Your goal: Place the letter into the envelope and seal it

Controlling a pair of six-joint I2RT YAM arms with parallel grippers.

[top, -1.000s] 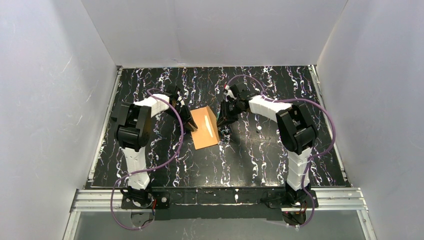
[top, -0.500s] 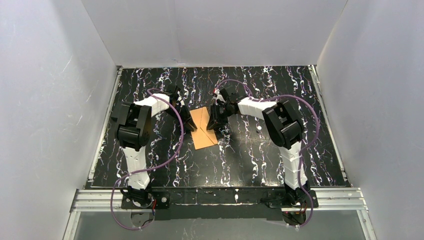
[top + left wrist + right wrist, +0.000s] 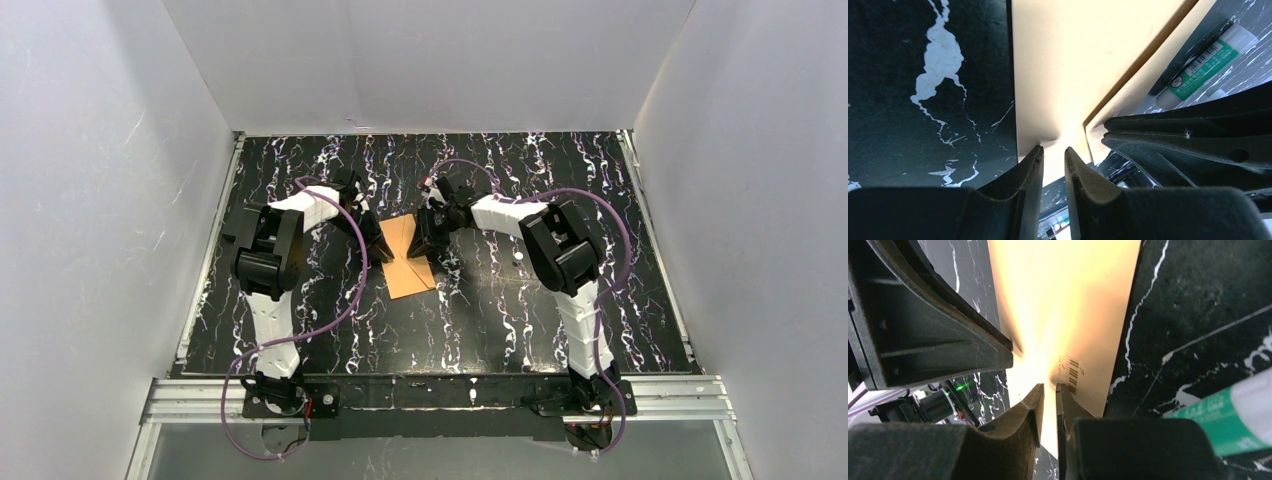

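The orange-brown envelope lies flat on the black marbled table between the two arms. My left gripper comes onto its middle from the left and my right gripper from the right, so it looks pinched like an hourglass from above. In the left wrist view my left gripper has its tips at the edge of the envelope, with a narrow gap and nothing clamped. In the right wrist view my right gripper stands the same way over the envelope. The letter is hidden.
A green and white glue stick lies on the table just right of the envelope, close by the right gripper's fingers; it also shows as glue stick. A small white object lies further right. White walls enclose the table on three sides.
My right arm has swung left onto the envelope's middle. A pale strip that showed on the envelope is now covered. Both jaws have narrowed a little. The left arm has barely moved.
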